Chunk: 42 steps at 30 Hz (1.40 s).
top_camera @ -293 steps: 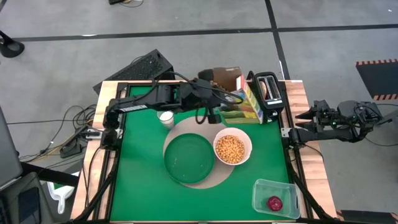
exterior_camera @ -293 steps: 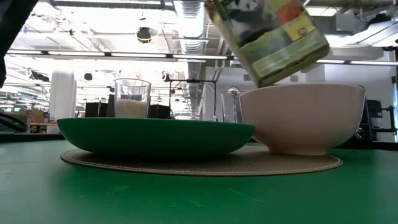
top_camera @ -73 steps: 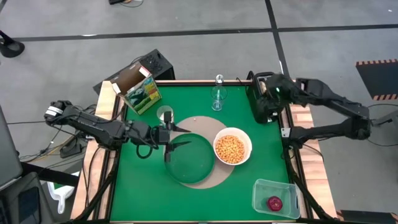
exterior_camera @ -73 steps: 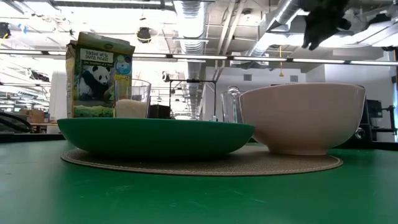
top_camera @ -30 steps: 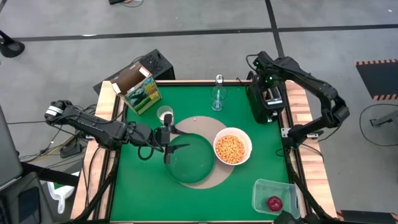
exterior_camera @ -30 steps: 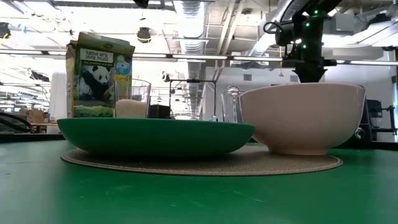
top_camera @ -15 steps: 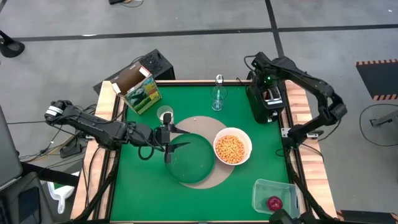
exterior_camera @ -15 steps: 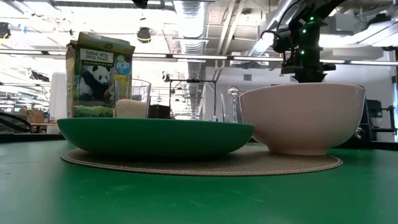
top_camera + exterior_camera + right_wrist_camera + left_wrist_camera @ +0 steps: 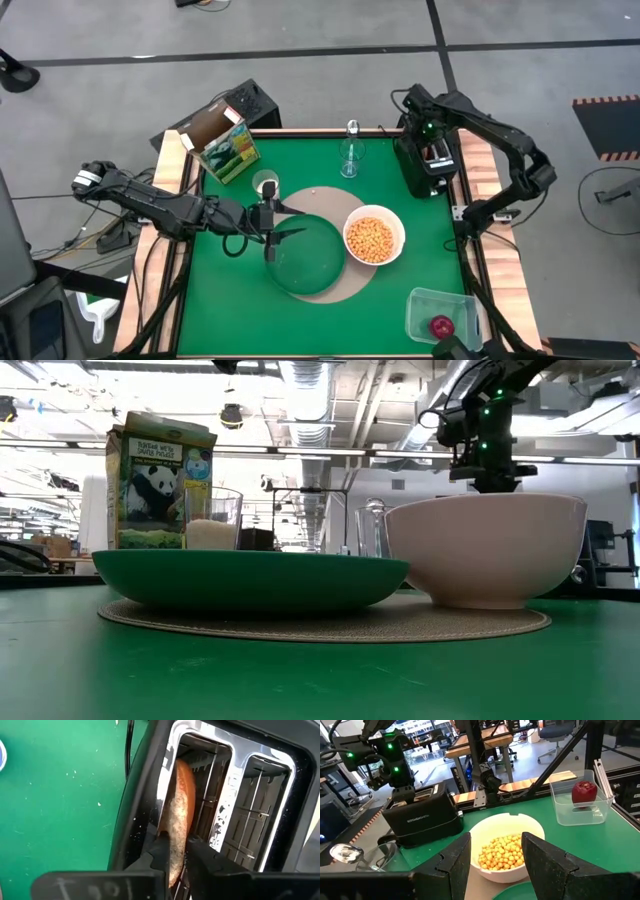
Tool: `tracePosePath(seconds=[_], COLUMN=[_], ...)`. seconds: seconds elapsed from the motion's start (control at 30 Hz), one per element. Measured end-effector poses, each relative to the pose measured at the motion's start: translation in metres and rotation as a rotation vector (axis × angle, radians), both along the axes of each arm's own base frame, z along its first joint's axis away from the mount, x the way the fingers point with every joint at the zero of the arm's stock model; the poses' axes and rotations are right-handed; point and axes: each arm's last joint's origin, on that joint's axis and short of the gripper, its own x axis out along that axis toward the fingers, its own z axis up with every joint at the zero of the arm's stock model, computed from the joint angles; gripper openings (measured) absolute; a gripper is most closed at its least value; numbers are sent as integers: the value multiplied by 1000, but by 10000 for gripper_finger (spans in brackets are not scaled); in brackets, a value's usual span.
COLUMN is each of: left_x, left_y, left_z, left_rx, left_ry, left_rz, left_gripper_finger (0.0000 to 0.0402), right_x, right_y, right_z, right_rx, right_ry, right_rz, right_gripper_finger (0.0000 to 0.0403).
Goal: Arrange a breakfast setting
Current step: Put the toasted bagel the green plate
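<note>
A round toast (image 9: 180, 800) stands on edge in one slot of the black toaster (image 9: 428, 168) at the table's far right. My right gripper (image 9: 175, 847) is above that slot, shut on the toast. A dark green plate (image 9: 308, 258) and a white bowl (image 9: 374, 238) of cereal rest on the round tan mat (image 9: 352, 288). My left gripper (image 9: 280, 222) hovers open at the plate's left rim with nothing between its fingers. The milk glass (image 9: 266, 186) stands just beyond it and the stemmed glass (image 9: 350, 152) at the far edge. The red fruit (image 9: 441, 326) lies in a clear tub. My right gripper pinches the toast's upper edge (image 9: 173, 832) between its two fingers, one finger on each flat face. The fingers point down from above into the slot. The toast stands upright on edge, most of it still inside the toaster.
A green-and-yellow cereal box (image 9: 228, 148) stands at the far left corner. The clear tub (image 9: 445, 318) sits at the near right corner. Bare green table lies near the front edge and between the bowl and the toaster.
My right gripper has moved down and across to the toaster slot. The left arm has moved the cereal box to the far left corner, and the tableware has kept still.
</note>
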Motion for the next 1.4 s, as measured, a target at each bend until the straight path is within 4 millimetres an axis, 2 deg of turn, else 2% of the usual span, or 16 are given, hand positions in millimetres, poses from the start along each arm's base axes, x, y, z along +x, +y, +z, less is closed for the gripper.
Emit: tracePosePath(seconds=[0.27, 0.67, 0.97, 1.17, 1.3, 1.4], left_x=[0, 0, 0, 0, 0, 0], left_y=[0, 0, 0, 0, 0, 0], left_z=[0, 0, 0, 0, 0, 0], left_rx=[-1, -1, -1, 0, 0, 0], left_ry=[0, 0, 0, 0, 0, 0], left_rz=[0, -1, -1, -1, -1, -1], left_gripper_finger=[163, 163, 163, 163, 163, 163], right_x=[-1, -9, -11, -13, -12, -8], right_y=[1, 10, 14, 24, 39, 54], right_z=[4, 55, 70, 97, 118, 126], right_rx=[-21, -116, -147, -225, -275, -291], right_ry=[13, -28, -37, -91, -154, -202], right_rz=[6, 6, 7, 22, 63, 124], right_gripper_finger=[63, 63, 63, 63, 63, 63])
